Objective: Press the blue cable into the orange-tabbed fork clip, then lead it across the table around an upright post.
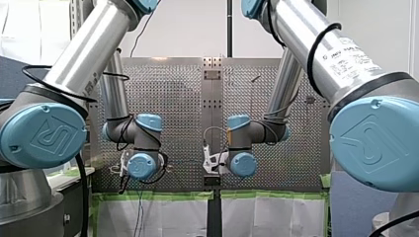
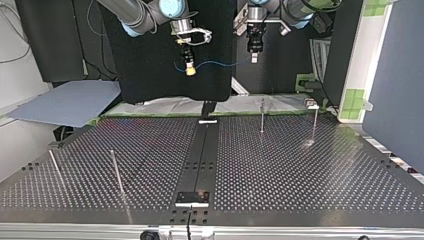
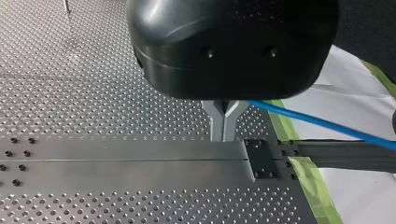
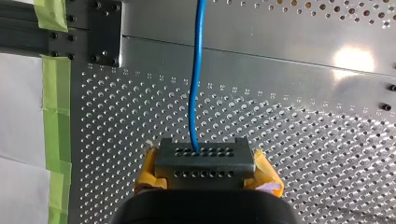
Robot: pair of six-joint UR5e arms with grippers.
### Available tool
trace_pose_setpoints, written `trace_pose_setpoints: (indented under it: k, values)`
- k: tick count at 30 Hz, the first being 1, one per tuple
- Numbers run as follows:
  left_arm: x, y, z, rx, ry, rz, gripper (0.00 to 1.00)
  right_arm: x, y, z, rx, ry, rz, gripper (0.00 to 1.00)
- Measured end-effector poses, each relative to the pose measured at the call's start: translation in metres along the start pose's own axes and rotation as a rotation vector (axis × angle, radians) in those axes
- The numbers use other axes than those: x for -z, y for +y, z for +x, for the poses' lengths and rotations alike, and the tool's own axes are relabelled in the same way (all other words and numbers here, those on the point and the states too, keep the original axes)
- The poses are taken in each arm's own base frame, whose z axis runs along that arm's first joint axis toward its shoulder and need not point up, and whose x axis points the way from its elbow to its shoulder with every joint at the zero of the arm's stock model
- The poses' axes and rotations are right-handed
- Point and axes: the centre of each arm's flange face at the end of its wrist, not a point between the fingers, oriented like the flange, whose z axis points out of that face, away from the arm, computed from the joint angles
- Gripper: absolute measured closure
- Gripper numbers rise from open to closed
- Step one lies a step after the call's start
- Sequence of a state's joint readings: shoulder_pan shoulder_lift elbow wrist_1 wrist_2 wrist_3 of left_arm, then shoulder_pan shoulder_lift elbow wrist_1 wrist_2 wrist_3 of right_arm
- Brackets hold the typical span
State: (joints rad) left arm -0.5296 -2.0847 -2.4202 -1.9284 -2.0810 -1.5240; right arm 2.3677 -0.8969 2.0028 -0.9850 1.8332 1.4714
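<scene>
Status of the blue cable [image 4: 194,84]?

Off the tabletop [image 2: 300,170], strung in the air between both hands. My right hand [image 4: 204,161] has its yellow pads [image 4: 149,170] pressed together on it near one end. My left hand [image 3: 224,126] pinches it with metal fingers [image 3: 217,125] closed to a point.

Why so high?

Probably to keep the span clear of the upright posts [image 2: 262,116]. No orange-tabbed clip shows anywhere, so I judge pressing-in not yet begun.

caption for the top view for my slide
My left gripper and my right gripper hold the blue cable strung between them near the edge of the perforated table.
</scene>
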Motion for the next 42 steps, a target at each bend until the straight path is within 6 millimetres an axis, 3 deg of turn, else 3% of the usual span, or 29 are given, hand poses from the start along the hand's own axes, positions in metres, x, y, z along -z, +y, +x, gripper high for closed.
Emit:
trace_pose_setpoints:
  k: [8, 12, 18, 25, 31, 36, 42]
  values:
    - [0.000, 0.000, 0.000, -0.001, 0.000, 0.000, 1.00, 0.000, 0.000, 0.000, 0.000, 0.000, -0.001, 0.99]
    - [-0.002, -0.003, -0.002, 0.005, -0.004, 0.006, 1.00, -0.009, 0.006, 0.013, -0.009, 0.014, -0.028, 0.99]
    - [-0.006, -0.008, -0.019, 0.053, -0.021, 0.014, 1.00, -0.025, 0.013, 0.047, -0.058, 0.053, -0.069, 0.99]
    - [-0.016, -0.009, -0.048, 0.144, -0.049, 0.026, 1.00, -0.047, 0.022, 0.107, -0.141, 0.121, -0.037, 0.99]
    - [-0.024, -0.005, -0.072, 0.224, -0.092, 0.016, 1.00, -0.056, 0.033, 0.145, -0.169, 0.158, -0.024, 0.99]
    - [-0.035, -0.003, -0.075, 0.269, -0.100, 0.001, 1.00, -0.061, 0.033, 0.150, -0.176, 0.165, -0.008, 0.99]
    - [-0.047, 0.000, -0.063, 0.307, -0.078, -0.021, 1.00, -0.069, 0.022, 0.147, -0.180, 0.167, 0.032, 0.99]
